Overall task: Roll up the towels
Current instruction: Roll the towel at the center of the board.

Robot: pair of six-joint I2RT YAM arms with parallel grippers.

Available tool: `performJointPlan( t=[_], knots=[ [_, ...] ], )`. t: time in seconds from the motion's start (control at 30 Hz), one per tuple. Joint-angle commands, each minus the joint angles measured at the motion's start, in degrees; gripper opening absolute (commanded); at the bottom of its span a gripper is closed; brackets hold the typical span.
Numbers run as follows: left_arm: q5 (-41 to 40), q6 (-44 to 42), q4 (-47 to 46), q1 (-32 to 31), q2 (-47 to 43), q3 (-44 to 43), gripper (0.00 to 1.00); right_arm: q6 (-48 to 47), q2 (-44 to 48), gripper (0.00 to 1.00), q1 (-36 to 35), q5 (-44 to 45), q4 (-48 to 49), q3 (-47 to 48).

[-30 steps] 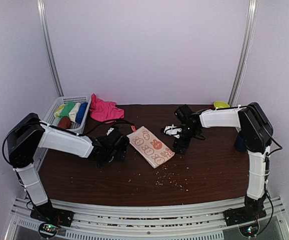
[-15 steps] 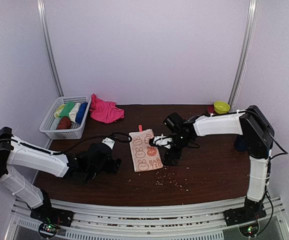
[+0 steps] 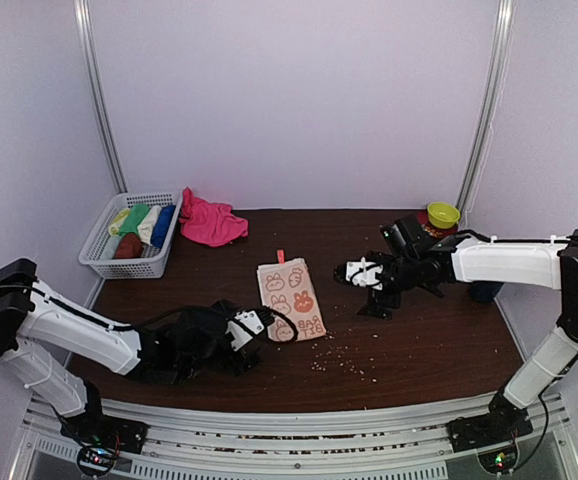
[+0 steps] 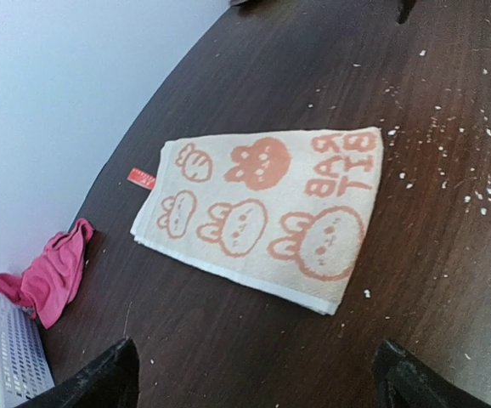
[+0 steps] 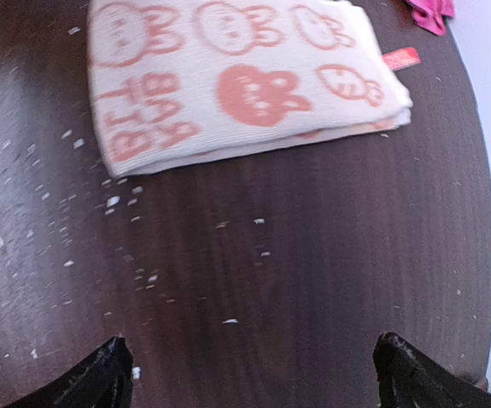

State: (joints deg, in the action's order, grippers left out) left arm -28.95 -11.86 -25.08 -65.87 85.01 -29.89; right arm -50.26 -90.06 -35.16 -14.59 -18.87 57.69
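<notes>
You are at the approach: the peach towel (image 3: 291,298) lies folded flat mid-surface (image 3: 419,340), not yet rolled. Your left gripper (image 3: 254,325) sits low by its near end, your right gripper (image 3: 354,272) off its right side, both with fingers (image 4: 110,378) spread, holding nothing. Next, I judge, pinch a short edge and turn it over itself. The pink towel (image 3: 209,220) lies crumpled beside the basket (image 3: 99,262).

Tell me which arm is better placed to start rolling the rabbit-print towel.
Probably left: the left gripper, open, sits right beside the near end of the rabbit-print towel. The right gripper, also open, hangs farther off its side.
</notes>
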Motion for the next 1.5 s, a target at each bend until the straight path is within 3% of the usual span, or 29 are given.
performJointPlan(
  t=[0.0, 0.2, 0.5, 0.6, 0.8, 1.1, 1.47],
  knots=[
    [5.05, -7.89, -0.69, -0.67, 1.90, -2.53, 0.98, -16.14, 7.68, 1.00, -0.75, -10.38, 10.24, -10.84],
    [5.31, -10.87, -2.14, -0.67, 0.65, -1.96, 0.98, -19.54, 8.61, 0.93, -4.40, -9.96, 20.15, -15.62],
    [-0.77, -8.49, -14.71, -0.37, -0.61, 5.09, 0.98, -20.78, 0.80, 0.82, -14.84, 6.35, 32.59, -19.05],
    [-0.61, -7.78, -15.37, -0.07, -0.68, 6.31, 0.98, -20.70, -2.52, 0.79, -16.53, 10.52, 34.40, -18.83],
    [-0.31, -7.55, -17.15, 0.28, -0.64, 7.04, 0.98, -18.27, -9.88, 0.62, -19.53, 19.62, 36.35, -15.93],
    [-0.18, -7.48, -17.69, 0.52, -2.00, 7.73, 0.98, -16.29, -14.49, 0.56, -20.60, 22.25, 35.50, -13.53],
    [0.08, -8.05, -17.81, 0.56, -1.71, 7.75, 0.98, -15.40, -16.42, 0.07, -20.87, 20.69, 27.46, -10.08]
  ],
)
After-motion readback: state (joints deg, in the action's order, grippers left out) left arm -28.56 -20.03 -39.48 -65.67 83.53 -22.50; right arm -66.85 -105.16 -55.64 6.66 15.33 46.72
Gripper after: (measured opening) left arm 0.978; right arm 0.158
